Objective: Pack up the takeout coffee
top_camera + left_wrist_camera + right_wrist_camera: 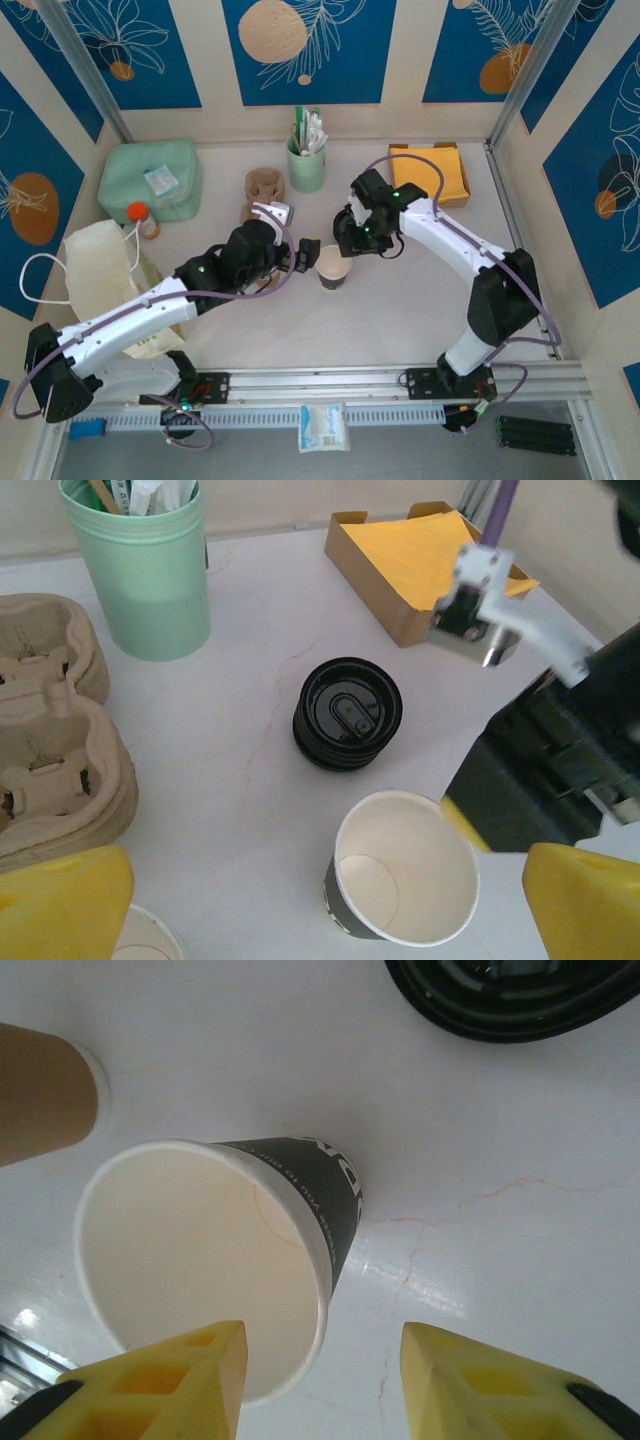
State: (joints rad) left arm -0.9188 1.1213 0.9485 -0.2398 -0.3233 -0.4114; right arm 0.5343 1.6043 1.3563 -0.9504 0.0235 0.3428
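Now the right hand [325,1375] is open, astride the rim of a dark paper cup with white inside [200,1260]; it should rise straight, not tipping it. The left hand [320,905] is wide open too. The small brown paper cup [40,1090] is just beside, on the white worktop [500,1210] between blue patterned walls [300,50].

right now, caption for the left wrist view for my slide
Lidless dark paper cup stands upright near a stack of black lids, mint-green stirrer cup and pulp carrier off to the left.
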